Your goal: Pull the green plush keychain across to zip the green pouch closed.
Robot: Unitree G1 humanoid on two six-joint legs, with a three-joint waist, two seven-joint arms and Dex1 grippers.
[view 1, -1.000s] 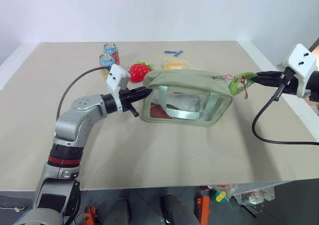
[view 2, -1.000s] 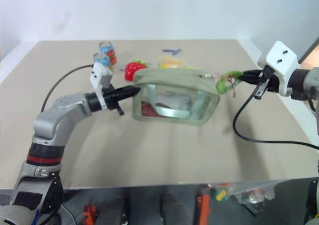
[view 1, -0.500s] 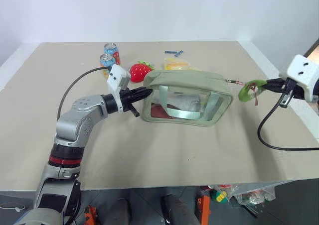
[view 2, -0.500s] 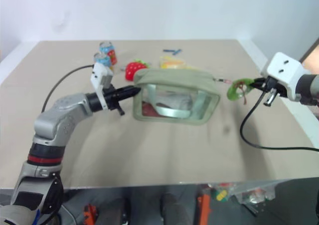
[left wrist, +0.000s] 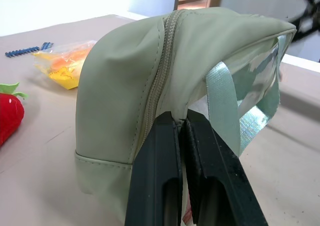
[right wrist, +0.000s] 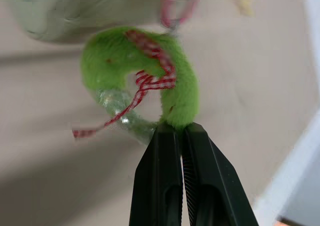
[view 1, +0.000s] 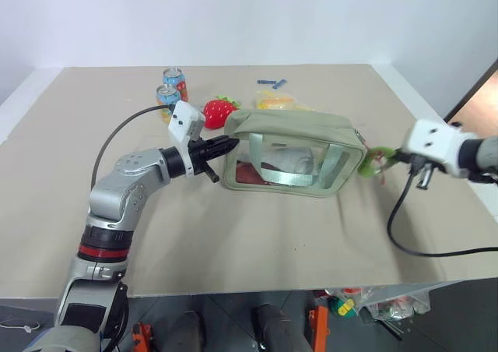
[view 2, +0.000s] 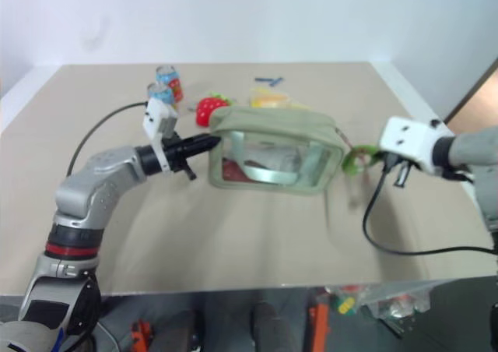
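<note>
Left hand (left wrist: 181, 117) clamps green pouch (view 1: 292, 138) end; right hand (right wrist: 181, 130) pinches green plush keychain (right wrist: 145, 76) beside pouch; no legible writing.

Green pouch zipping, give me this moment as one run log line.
left gripper: shut on green pouch end | right gripper: shut on green plush keychain | zipper: looks closed

I count one green pouch (view 1: 292, 151) on my table (view 1: 233, 235); one green plush keychain (right wrist: 150, 76) at its end; two cans (view 1: 170, 86) standing together at the far side; one red plush strawberry (view 1: 219, 111) beside them; one clear packet of yellow and orange contents (view 1: 275, 100); one small cluster of blue pieces (view 1: 271, 82) behind that, too small for me to count singly; one pale webbing strap (view 1: 330, 163) on the pouch's clear side.
</note>
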